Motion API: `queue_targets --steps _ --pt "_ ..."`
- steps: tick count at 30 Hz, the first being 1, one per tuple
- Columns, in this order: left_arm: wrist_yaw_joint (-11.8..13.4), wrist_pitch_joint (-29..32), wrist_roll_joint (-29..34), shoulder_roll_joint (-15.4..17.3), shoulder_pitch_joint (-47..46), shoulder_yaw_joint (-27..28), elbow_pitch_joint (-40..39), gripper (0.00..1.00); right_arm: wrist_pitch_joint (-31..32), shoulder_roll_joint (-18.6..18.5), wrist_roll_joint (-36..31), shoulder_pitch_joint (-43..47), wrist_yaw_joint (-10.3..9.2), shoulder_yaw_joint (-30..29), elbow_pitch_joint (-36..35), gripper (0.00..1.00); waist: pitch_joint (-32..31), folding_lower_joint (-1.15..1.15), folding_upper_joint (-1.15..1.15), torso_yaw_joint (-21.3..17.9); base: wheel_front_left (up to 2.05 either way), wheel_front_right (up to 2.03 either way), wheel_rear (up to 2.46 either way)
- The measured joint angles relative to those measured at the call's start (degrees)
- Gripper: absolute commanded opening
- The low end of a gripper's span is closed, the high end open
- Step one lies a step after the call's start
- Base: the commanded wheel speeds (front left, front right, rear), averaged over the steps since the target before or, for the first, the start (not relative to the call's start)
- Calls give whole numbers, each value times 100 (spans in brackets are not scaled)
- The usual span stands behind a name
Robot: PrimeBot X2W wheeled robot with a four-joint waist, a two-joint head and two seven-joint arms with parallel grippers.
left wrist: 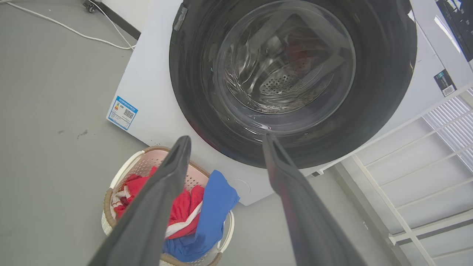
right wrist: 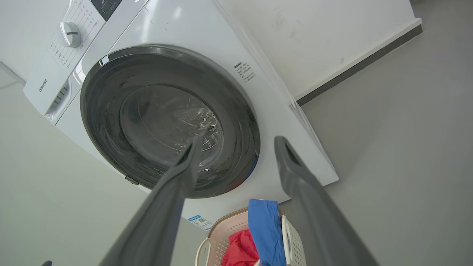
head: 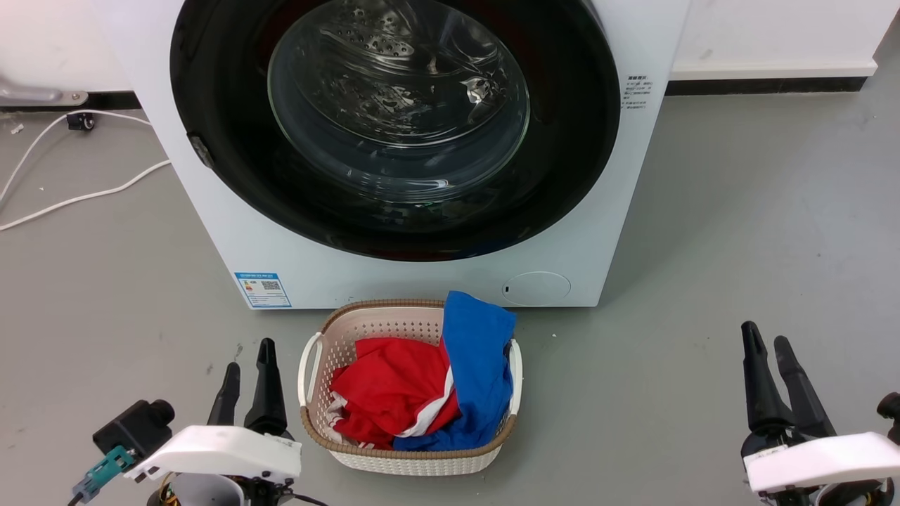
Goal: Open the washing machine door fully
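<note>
**Door shut, both grippers waiting low**

At the bottom of the head view the left gripper (head: 249, 355) sits in the lower left and the right gripper (head: 765, 334) in the lower right. Both have their long dark fingers parted, point up the frame and hold nothing; the two wrist views show the same spread. Between them, at bottom centre, a woven-look plastic laundry basket (head: 313, 351) stands on the grey floor holding a red garment (head: 387, 393) and a blue garment (head: 478, 351), just in front of the white washing machine (head: 211, 232).

The washing machine door (head: 562, 140) fills the upper middle of the frame. Its glossy black ring lies flush against the machine's front, and the perforated drum shows through the bulging glass. It looks fully closed. A small grey tab (head: 200, 151) sits on the ring's left edge, well apart from either gripper.

The task seems to be at its opening step: the reach has not begun and nothing touches the door. If that tab is the catch, the hinge is probably at the right of the frame. The left gripper is the nearer one to rise, hook behind that edge and pull outward in an arc. The basket stands close below the door and may limit how low an arm can pass.
</note>
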Motion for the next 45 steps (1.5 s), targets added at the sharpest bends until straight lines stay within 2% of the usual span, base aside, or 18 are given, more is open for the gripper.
queue_targets --steps 19,33,45 --pt "481 -323 1315 236 53 -542 -202 100 -326 -1 -1619 225 0 54 -341 100 0 0 0 76 0 0 0" --pt "535 -535 2059 291 148 -760 -316 100 -526 -1 -2525 385 1 73 -550 100 -10 0 0 114 0 0 0" --pt "544 -670 2615 270 219 -818 -382 100 -671 -1 -3014 498 1 56 -683 100 -20 0 0 151 0 0 0"
